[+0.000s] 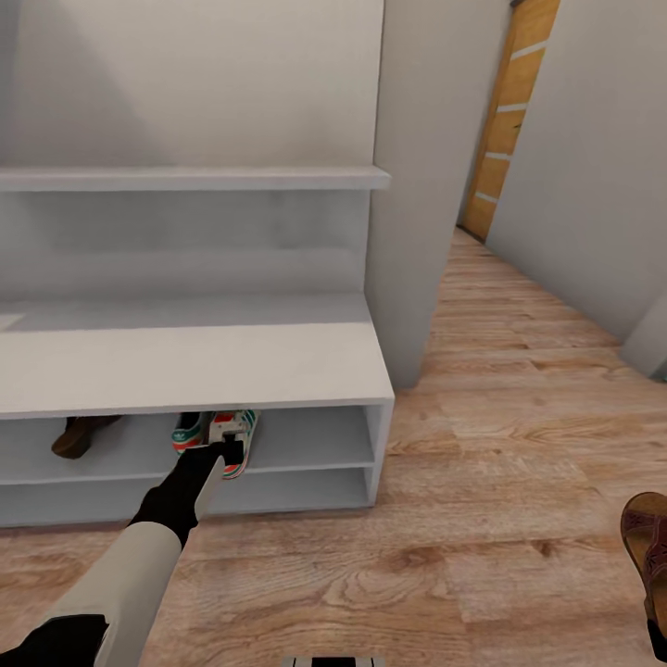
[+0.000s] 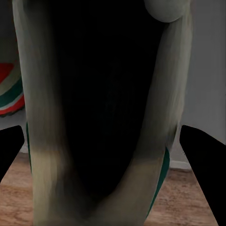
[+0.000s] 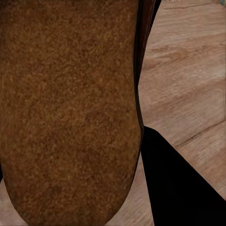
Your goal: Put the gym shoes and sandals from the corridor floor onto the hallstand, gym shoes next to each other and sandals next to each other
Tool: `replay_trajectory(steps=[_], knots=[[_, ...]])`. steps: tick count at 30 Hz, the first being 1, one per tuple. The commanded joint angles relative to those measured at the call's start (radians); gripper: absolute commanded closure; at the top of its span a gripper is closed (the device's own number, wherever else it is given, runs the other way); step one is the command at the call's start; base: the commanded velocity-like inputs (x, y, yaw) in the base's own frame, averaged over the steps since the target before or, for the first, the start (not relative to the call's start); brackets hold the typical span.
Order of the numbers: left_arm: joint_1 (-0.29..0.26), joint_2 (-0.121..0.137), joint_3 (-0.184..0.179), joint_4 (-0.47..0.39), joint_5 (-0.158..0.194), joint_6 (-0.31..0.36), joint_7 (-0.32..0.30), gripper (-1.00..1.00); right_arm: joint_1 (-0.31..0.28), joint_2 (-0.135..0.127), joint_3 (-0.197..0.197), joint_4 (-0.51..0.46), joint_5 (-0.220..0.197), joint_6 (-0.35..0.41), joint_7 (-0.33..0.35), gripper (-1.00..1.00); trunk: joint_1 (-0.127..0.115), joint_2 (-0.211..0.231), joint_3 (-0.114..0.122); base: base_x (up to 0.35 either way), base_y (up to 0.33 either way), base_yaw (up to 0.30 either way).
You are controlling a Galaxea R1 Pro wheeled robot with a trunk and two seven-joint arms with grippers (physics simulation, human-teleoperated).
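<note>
head view: one sandal (image 1: 81, 434) and one gym shoe (image 1: 192, 429) sit on the rack (image 1: 185, 357) shelf. the left claw (image 1: 225, 451) pinches the second gym shoe (image 1: 233, 443) beside it. the right claw holds the last sandal (image 1: 648, 547) above the floor (image 1: 482, 519). two are placed, two are left.

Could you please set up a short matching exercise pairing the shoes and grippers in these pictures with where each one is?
Things:
1. cream-white lace-up sneaker with green stripes
2. dark brown leather sandal on the rack
3. dark brown perforated sandal at the right gripper
4. left gripper

Places:
A. over the wood-plank floor, at the head view's right edge
B. far left of the rack's top open shelf row
C. middle of that row, beside its twin
D. reaching into that row at the sneaker

Pairs: 1-C, 2-B, 3-A, 4-D
</note>
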Motion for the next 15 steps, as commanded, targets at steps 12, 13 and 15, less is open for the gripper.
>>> replay_trajectory(steps=[12,13,15], knots=[[0.000,-0.001,0.003,-0.002,0.002,0.004,0.003,1.00,-0.001,0.000,-0.003,-0.002,0.004,0.006,0.008,1.00,0.000,0.000,-0.001,0.157,0.000,0.000],[0.000,-0.001,0.003,-0.002,0.002,0.004,0.003,1.00,-0.001,0.000,-0.003,-0.002,0.004,0.006,0.008,1.00,0.000,0.000,-0.001,0.034,0.000,0.000],[0.000,-0.001,0.003,-0.002,0.002,0.004,0.004,1.00,-0.001,0.000,-0.003,-0.002,0.004,0.006,0.008,1.00,0.000,0.000,-0.001,0.101,0.024,0.000]])
